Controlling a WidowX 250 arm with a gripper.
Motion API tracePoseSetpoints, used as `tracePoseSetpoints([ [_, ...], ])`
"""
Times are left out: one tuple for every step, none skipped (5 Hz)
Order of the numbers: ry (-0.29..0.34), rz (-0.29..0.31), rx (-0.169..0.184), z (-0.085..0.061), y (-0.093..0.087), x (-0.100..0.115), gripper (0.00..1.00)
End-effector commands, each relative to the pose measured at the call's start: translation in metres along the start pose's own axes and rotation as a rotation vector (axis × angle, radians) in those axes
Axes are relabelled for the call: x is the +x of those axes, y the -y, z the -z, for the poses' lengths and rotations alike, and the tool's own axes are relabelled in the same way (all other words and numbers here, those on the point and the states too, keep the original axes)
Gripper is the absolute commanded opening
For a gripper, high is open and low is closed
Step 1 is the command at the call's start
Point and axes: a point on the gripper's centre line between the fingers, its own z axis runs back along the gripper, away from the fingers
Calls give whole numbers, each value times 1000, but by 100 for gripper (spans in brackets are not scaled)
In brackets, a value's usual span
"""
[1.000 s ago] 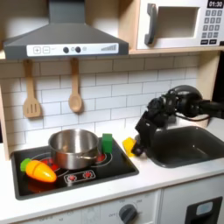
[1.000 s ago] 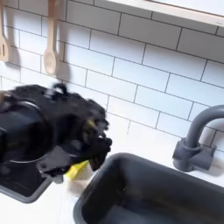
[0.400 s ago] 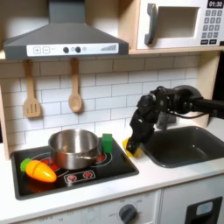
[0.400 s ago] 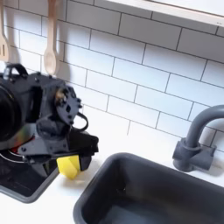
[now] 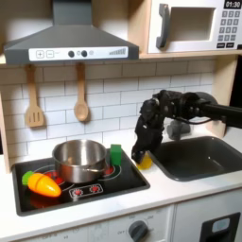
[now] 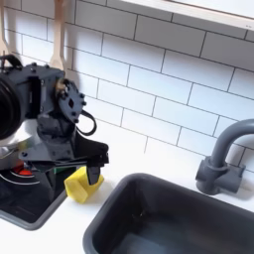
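My black gripper (image 5: 141, 154) points down at the counter strip between the stove and the sink. A small yellow object (image 5: 146, 162) sits right under it. In the second exterior view the yellow object (image 6: 79, 186) rests on the white counter beneath the gripper (image 6: 85, 171), and one black finger (image 6: 94, 176) crosses its front. The other finger shows to the left of the yellow object. How tightly the jaws stand on the object is not visible.
A steel pot (image 5: 79, 159) stands on the black stove (image 5: 95, 187), with a green block (image 5: 115, 154) beside it and a toy vegetable (image 5: 43, 183) at the front left. The dark sink (image 5: 200, 157) and faucet (image 6: 221, 156) lie right of the gripper. Wooden spoons (image 5: 81, 95) hang on the tiled wall.
The arm has swung left from over the sink edge and now stands over the yellow object, which has stayed at about the same spot on the counter.
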Motion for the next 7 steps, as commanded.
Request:
tracePoseSetpoints([
  [-110,91,-22,33,-5,4,100],
  [-98,130,-78,32,0,7,100],
  [-106,147,-100,33,-1,4,100],
  [-106,155,-105,35,2,9,100],
  [-108,130,-98,36,4,7,100],
  [-103,119,-98,38,5,6,0],
  [-97,96,-113,36,4,7,0],
])
